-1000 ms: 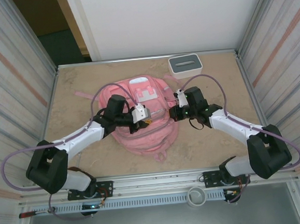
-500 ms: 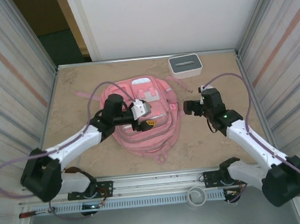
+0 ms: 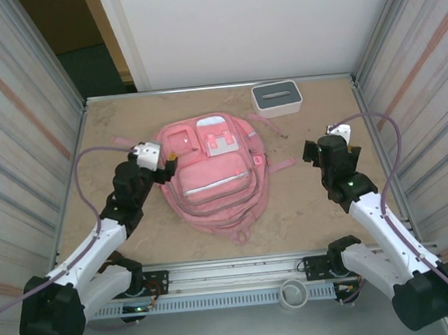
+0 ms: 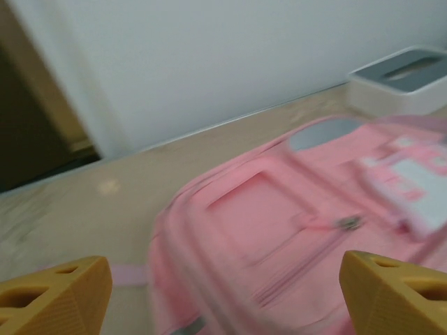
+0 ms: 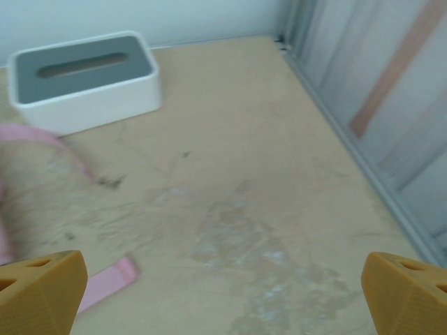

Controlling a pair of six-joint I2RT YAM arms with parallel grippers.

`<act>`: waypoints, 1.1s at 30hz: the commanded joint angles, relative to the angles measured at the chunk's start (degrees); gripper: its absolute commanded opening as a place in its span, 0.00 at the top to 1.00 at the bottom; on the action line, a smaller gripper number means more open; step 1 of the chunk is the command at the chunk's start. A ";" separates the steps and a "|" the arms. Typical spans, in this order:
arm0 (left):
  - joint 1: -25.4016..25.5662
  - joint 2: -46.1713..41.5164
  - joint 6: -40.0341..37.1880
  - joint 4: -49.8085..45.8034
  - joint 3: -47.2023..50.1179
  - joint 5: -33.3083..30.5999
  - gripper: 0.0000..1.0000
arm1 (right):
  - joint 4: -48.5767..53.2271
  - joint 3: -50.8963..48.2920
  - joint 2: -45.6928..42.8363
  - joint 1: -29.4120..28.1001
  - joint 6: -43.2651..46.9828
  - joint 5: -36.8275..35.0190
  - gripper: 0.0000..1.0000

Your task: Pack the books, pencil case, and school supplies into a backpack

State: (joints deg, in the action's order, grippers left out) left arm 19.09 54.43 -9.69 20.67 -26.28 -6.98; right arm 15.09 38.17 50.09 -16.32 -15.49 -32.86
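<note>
"Overhead, where does the backpack (image 3: 213, 180) lie?" asks the student.

"Panel a, view from above: flat on the counter (image 3: 320, 206), about mid-width, pocketed front upward, its top toward the near edge. A left strap (image 3: 125, 142) trails off on one side and a right strap (image 3: 282, 164) on the other. A white box (image 3: 277, 97) with a grey slotted top stands near the far edge, just beyond the bag's far right corner and apart from it."

"And the two arms?"

"Panel b, left wrist: the left gripper (image 4: 225, 294) has its jaws spread wide — the two orange tips sit at opposite lower corners of the picture, with nothing clasped between them. Beyond them the backpack's front is seen, blurred, with the white box behind it at the right. From above, this gripper hangs at the bag's far left edge; whether it touches the fabric cannot be told."

"Panel c?"

"Right wrist: the right gripper (image 5: 223, 292) is likewise released, jaws wide apart and empty, over bare counter. From above, it sits to the right of the bag, well apart from its body, between it and the right-hand wall (image 3: 419, 82). Ahead of it lie a pink strap end (image 5: 112, 279) at lower left and the white box at upper left — the ribbed right-hand wall closes the view at the right."
</note>
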 commanded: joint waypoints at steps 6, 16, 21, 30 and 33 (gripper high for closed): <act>-12.92 0.16 5.75 10.65 7.96 -7.16 0.12 | -24.01 -16.93 0.51 9.13 4.72 0.83 0.01; -14.32 11.14 4.33 17.94 8.99 -2.85 0.11 | -36.83 -20.27 12.58 12.60 6.92 8.85 0.01; -14.28 13.73 3.98 20.53 9.69 -0.95 0.11 | -36.19 -18.88 14.47 12.67 7.84 10.88 0.01; -14.23 20.21 3.93 22.00 7.28 -0.66 0.11 | -40.50 -21.62 12.38 12.80 8.69 10.64 0.01; -14.46 28.57 4.17 34.08 9.47 1.52 0.10 | -44.76 -20.85 16.40 14.47 8.35 12.62 0.01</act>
State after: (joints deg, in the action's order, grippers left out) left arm 4.93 77.97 -5.72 45.08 -17.21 -7.62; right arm -24.47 17.28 64.14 -3.25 -8.16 -21.85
